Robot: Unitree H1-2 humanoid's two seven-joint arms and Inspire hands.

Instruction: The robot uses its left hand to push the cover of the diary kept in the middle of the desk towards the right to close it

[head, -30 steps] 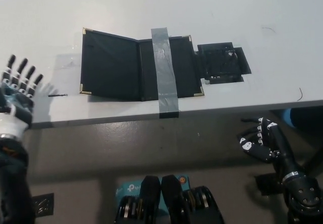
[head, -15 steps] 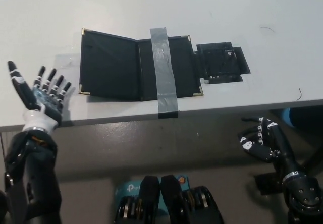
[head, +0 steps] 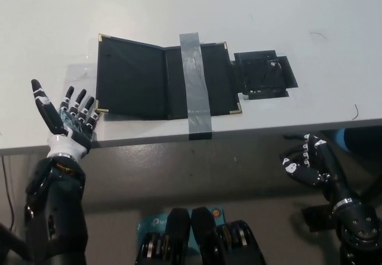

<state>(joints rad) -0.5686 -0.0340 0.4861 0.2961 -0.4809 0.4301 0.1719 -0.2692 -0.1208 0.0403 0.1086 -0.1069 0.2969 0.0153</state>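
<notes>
A black diary (head: pixel 164 80) with gold corners lies open in the middle of the white desk (head: pixel 191 8). Its right half is held down by a strip of grey tape (head: pixel 194 83). The left cover (head: pixel 128 77) is tilted up off the desk, its lower left gold corner near the desk's front edge. My black left hand (head: pixel 68 119) is open, palm up, fingers spread, just left of that corner and not touching the cover. My black right hand (head: pixel 307 162) rests below the desk's front edge at the lower right, fingers curled and holding nothing.
A black flat square piece (head: pixel 262 74) lies on the desk right of the diary, joined to it. A thin dark wire (head: pixel 355 111) shows near the desk's right edge. The desk's front edge (head: pixel 179 141) runs across the middle of the picture.
My left hand has moved rightward and turned palm up, from the far left edge to beside the diary's lower left corner. The diary and right hand stay put.
</notes>
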